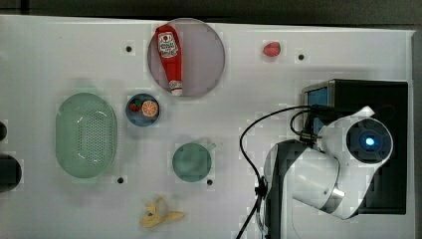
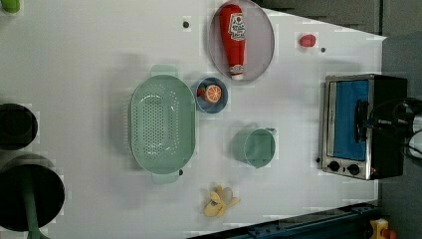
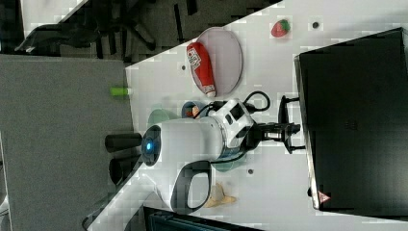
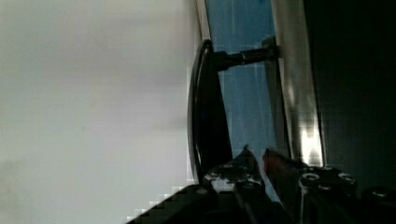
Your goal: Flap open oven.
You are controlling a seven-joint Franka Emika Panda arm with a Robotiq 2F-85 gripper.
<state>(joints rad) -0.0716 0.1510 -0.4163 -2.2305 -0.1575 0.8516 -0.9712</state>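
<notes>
Standing: one oven (image 2: 366, 127), one banana (image 2: 219, 201)

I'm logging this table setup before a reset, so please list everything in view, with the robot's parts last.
oven: one, black with silver front and blue glass door, shut, the left view's right
plate: one, grey, near the far edge
ketchup bottle: one, red, lying on the plate
strawberry: one, red, beside the plate
small bowl: one, blue, holding fruit pieces
colander: one, light green, the left view's middle
cup: one, green, between colander and oven
banana: one, yellow, peeled, near edge
arm: one, white
gripper: one, black, at the oven door handle
</notes>
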